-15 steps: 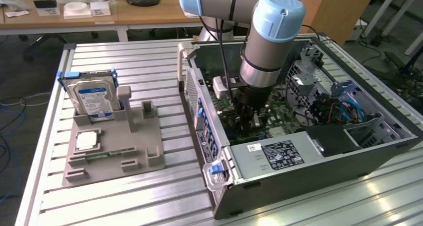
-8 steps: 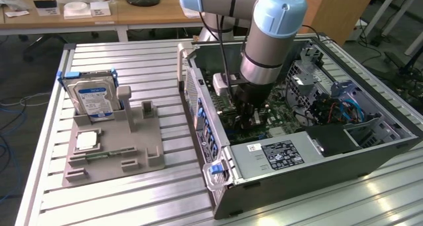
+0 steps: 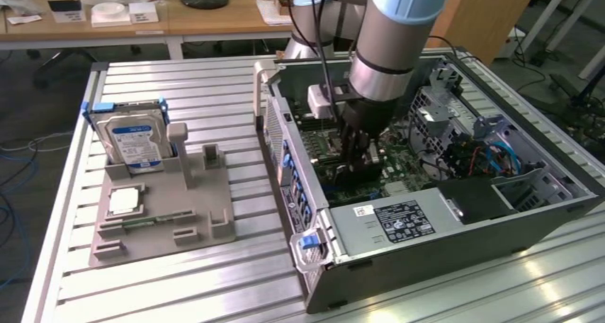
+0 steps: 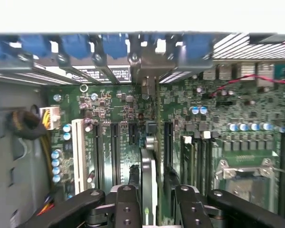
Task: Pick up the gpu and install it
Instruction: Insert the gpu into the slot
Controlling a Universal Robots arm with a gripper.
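The black two-fingered gripper [image 4: 149, 209] was clamped on the upper edge of the thin, dark, rigid, light but fragile gpu [image 4: 148, 178], held edge-on just above the green motherboard [image 4: 133, 123] slots.

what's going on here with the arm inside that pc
The arm has its gripper down inside the open pc case, holding the gpu edge-on between its jaws, right over the slots on the motherboard. Whether the card is seated yet can't be told. On the grey tray beside the case, a hard drive stands upright.
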